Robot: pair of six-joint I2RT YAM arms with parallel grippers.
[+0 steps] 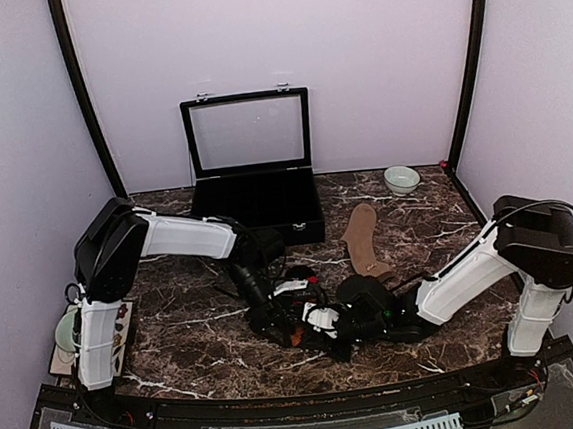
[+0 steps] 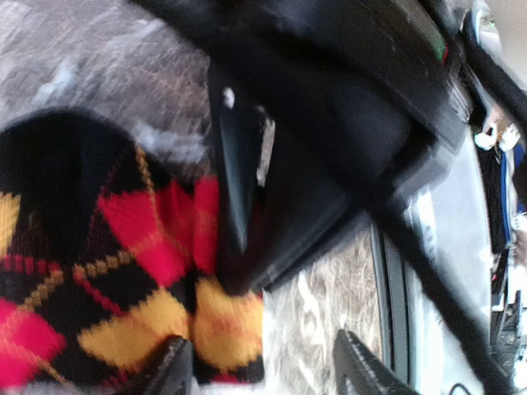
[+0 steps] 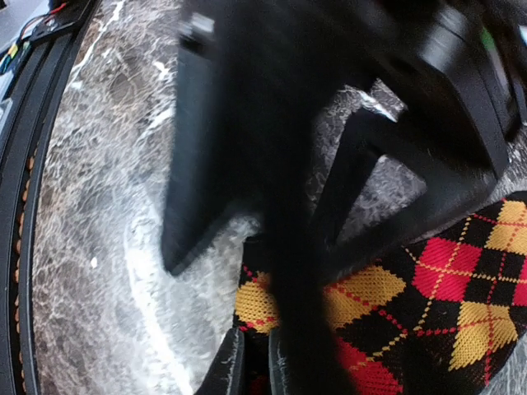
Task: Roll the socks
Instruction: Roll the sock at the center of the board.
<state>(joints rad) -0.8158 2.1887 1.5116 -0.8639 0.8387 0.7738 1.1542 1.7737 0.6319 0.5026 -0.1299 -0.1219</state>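
Note:
The black argyle sock (image 2: 107,271) with red, orange and yellow diamonds lies on the marble between my two grippers. My left gripper (image 2: 259,346) is open; the sock's yellow corner sits by its left finger (image 2: 169,370) and bare marble shows in the rest of the gap. My right gripper (image 3: 255,350) is shut on the argyle sock's (image 3: 428,304) edge, with fabric pinched in the narrow slit between its fingers. In the top view both grippers meet at the table's middle front and cover most of that sock. The plain tan-brown sock (image 1: 363,238) lies flat behind them, untouched.
An open black case (image 1: 255,202) with a raised glass lid stands at the back centre. A small pale bowl (image 1: 401,178) sits at the back right. A pale green cup (image 1: 66,334) on a mat is by the left arm's base.

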